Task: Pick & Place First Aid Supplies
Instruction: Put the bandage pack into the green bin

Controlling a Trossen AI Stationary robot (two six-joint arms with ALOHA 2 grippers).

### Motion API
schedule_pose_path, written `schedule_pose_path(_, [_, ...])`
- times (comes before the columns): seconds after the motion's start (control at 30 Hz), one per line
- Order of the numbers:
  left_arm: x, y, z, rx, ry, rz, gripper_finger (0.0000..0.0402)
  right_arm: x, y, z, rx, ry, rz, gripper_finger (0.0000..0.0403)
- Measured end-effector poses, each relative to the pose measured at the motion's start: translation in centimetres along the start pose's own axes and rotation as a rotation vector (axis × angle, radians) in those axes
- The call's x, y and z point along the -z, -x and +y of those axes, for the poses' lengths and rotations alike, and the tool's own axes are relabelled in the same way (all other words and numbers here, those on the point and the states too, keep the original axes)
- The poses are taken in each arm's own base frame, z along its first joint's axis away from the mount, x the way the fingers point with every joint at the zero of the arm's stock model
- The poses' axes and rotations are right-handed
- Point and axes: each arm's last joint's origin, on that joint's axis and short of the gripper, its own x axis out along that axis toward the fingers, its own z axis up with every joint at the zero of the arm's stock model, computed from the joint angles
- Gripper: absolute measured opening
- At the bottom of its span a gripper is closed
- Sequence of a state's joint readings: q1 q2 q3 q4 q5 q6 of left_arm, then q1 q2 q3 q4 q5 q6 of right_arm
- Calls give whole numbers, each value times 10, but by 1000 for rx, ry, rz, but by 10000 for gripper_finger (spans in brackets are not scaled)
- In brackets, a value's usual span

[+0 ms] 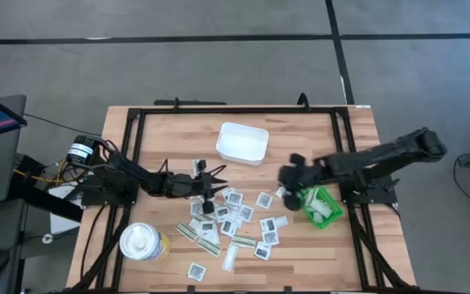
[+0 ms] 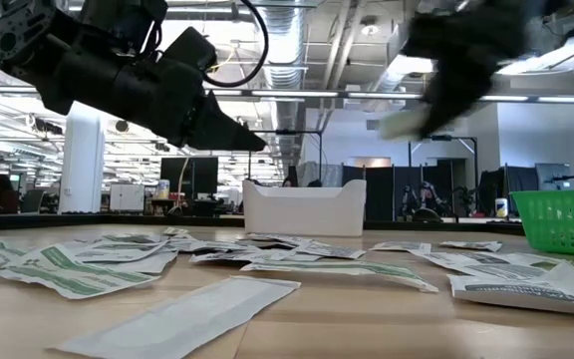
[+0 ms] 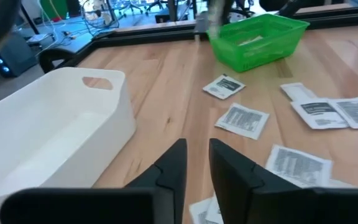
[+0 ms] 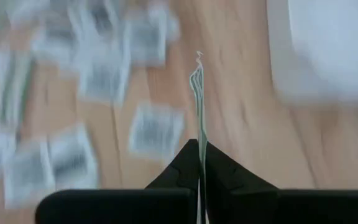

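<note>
The first aid supplies (image 1: pixel 235 220) are small flat packets, square white ones with grey print and narrow white-and-olive strips, lying scattered flat on the wooden table; they also show in the low view (image 2: pixel 337 267). My left gripper (image 1: pixel 210 181) hovers above the far edge of the pile, beside the white tray, with its fingers (image 3: pixel 173 168) a narrow gap apart and nothing between them. My right gripper (image 1: pixel 288 175) is in the air between the pile and the green bin, shut on one thin packet (image 4: pixel 197 93). My right gripper holds a thin white-and-green packet pinched between its two fingers; the held part (image 4: pixel 199 127) shows edge-on and the rest sticks out past the fingertips. The packet (image 2: pixel 402 122) is lifted clear of the table, below the blurred gripper (image 2: pixel 456 60).
A white rectangular tray (image 1: pixel 241 141) stands at the far middle of the table. A green mesh bin (image 1: pixel 321 206) sits on the right and holds some pale items. A round white-and-yellow container (image 1: pixel 143 242) stands near the left front corner. A black frame borders the table.
</note>
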State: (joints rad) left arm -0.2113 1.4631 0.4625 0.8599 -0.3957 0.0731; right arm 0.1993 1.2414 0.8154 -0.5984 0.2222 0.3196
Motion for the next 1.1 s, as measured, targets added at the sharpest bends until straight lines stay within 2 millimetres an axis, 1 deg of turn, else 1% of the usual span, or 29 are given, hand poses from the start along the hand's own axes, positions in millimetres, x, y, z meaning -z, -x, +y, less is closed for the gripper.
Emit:
schedule_pose_path(0.07, [1, -1, 3, -12, 2, 5, 68, 20, 8, 3, 26, -36, 50, 0])
schedule_pose_path(0.13, [1, -2, 6, -22, 2, 10, 67, 44, 11, 3, 45, -90, 118, 1])
schedule_pose_path(0.27, [2, -4, 11, -44, 5, 13, 67, 86, 11, 2, 76, -308, 203, 7])
schedule_pose_path(0.33, [2, -5, 15, -57, 7, 14, 67, 100, 12, 2, 59, -439, 269, 15])
schedule_pose_path(0.43, [2, -7, 21, -79, 11, 17, 67, 110, 16, 3, 23, -596, 352, 29])
schedule_pose_path(0.5, [3, -8, 24, -94, 13, 19, 66, 112, 19, 5, 20, -620, 348, 39])
schedule_pose_path(0.63, [3, -9, 31, -119, 16, 22, 66, 112, 21, 6, 7, -548, 309, 54])
schedule_pose_path(0.7, [4, -10, 34, -129, 18, 23, 66, 107, 22, 7, -9, -529, 291, 56])
schedule_pose_path(0.77, [4, -11, 36, -137, 18, 24, 66, 98, 24, 9, -52, -498, 237, 56])
schedule_pose_path(0.83, [4, -11, 38, -145, 19, 25, 66, 87, 28, 11, -70, -410, 157, 56])
schedule_pose_path(0.93, [5, -11, 40, -154, 18, 34, 66, 73, 33, 12, -36, -201, 12, 56])
schedule_pose_path(1.03, [8, -12, 43, -163, 10, 62, 66, 63, 36, 11, 81, -35, -143, 56])
schedule_pose_path(1.1, [14, -12, 46, -174, -5, 120, 66, 55, 36, 10, 168, -1, -266, 56])
